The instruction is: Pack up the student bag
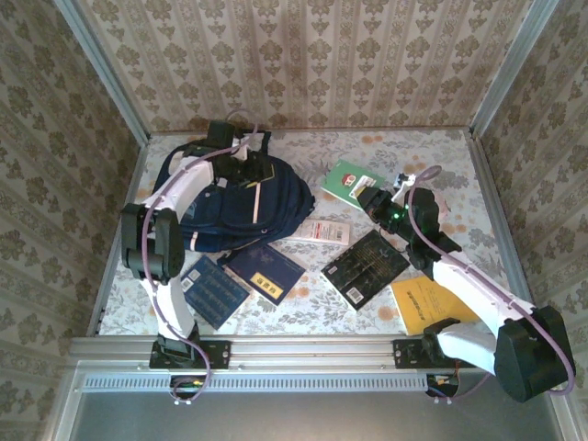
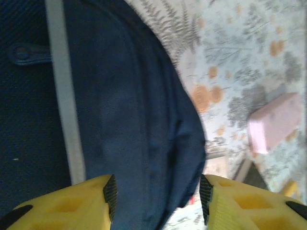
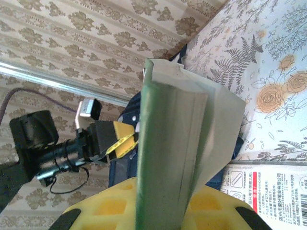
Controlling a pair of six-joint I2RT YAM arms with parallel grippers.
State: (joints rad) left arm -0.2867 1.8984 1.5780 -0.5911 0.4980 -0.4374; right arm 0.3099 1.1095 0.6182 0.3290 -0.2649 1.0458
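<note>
The student bag (image 1: 230,202) is lying at the far left of the bench (image 1: 432,156), front face turned up, with a pale stripe (image 2: 64,110) running down its navy fabric. The left end effector (image 2: 157,200) is hanging over the bag's upper part, its yellow fingers (image 2: 81,203) standing moderately apart with a rounded fold of the bag showing between them. Whether the pads are touching the fabric, I cannot tell.

Toward the near edge, a blue book (image 1: 213,290) and a navy book with a yellow label (image 1: 266,269) are lying side by side, just beside the bag. A small white-and-pink booklet (image 1: 328,231) is resting just right of the bag, and a black book (image 1: 365,266) is lying flat further right and nearer the arms.

Beyond the black book, the right end effector (image 1: 372,197) is clamping a green book (image 3: 168,158) by one edge, its cover splaying away from the pages. A yellow book (image 1: 424,303) is lying at the right, partly under the right arm.
</note>
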